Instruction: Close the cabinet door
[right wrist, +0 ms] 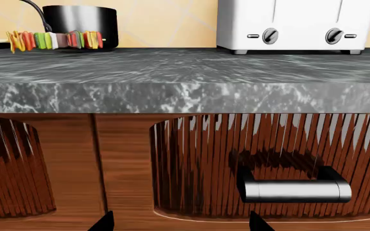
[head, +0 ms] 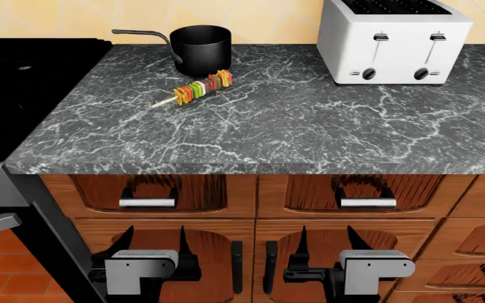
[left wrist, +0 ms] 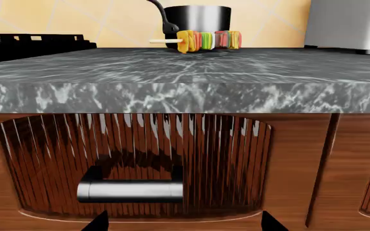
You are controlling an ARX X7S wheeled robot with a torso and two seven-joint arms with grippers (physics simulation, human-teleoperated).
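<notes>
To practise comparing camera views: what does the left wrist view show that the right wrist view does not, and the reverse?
Only the left wrist view shows the left drawer handle.

Only the right wrist view shows the toaster's two front knobs and the right drawer handle.

Both show the marble countertop, the black saucepan, the vegetable skewer, part of the toaster, and ribbed wooden drawer fronts. Each view shows only dark gripper fingertips at its edge, spread apart.

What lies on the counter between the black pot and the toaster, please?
Only bare marble countertop separates the pot and toaster in the head view; the vegetable skewer lies in front of the pot.
</notes>
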